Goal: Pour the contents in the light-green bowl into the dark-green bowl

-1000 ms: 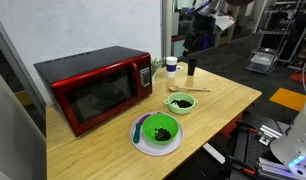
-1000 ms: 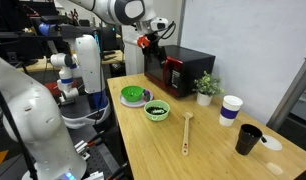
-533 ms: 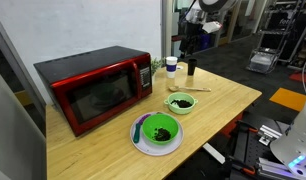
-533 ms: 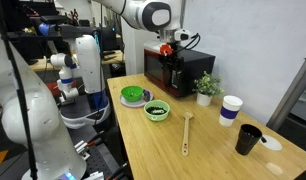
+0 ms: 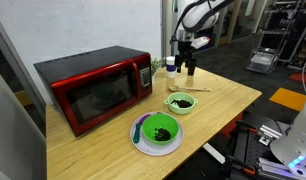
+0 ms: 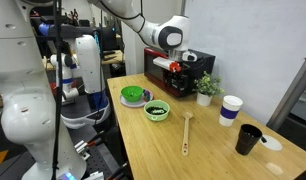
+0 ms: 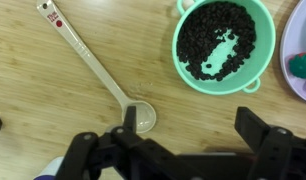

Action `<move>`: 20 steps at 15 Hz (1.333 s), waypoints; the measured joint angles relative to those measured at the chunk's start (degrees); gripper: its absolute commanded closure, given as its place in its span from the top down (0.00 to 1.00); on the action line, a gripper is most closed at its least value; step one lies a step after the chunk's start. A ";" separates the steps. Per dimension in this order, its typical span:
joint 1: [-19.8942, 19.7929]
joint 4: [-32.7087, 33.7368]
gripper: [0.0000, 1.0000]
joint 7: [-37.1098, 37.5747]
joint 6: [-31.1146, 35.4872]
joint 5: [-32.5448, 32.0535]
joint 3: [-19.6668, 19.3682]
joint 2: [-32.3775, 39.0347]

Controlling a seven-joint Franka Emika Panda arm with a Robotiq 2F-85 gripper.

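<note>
Spoon (image 7: 93, 65) lies at left on the wooden surface (image 7: 33, 110). Just right of it, the light-green bowl (image 7: 180, 55) holds its dark contents (image 7: 205, 25), untouched by the spread, empty fingers (image 7: 258, 128) hovering above. The dark-green bowl (image 5: 146, 128) sits on a white plate (image 5: 153, 148) nearby.

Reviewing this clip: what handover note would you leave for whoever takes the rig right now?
Claw: open, empty, hovering above the table near the wooden spoon.
Light-green bowl: upright on the table, contents inside, not gripped.
Dark-green bowl: on the white plate, beside the light-green bowl.
Done: nothing gripped yet.
Left: grasp the light-green bowl, carry it over, and tip it into the dark-green bowl.
</note>
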 measured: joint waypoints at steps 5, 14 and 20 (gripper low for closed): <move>-0.01 0.73 1.00 0.00 -0.19 0.00 0.35 0.76; -0.30 1.01 1.00 -1.73 0.01 -0.19 0.48 2.72; -1.00 2.45 1.00 -4.20 -0.05 -0.86 0.52 9.20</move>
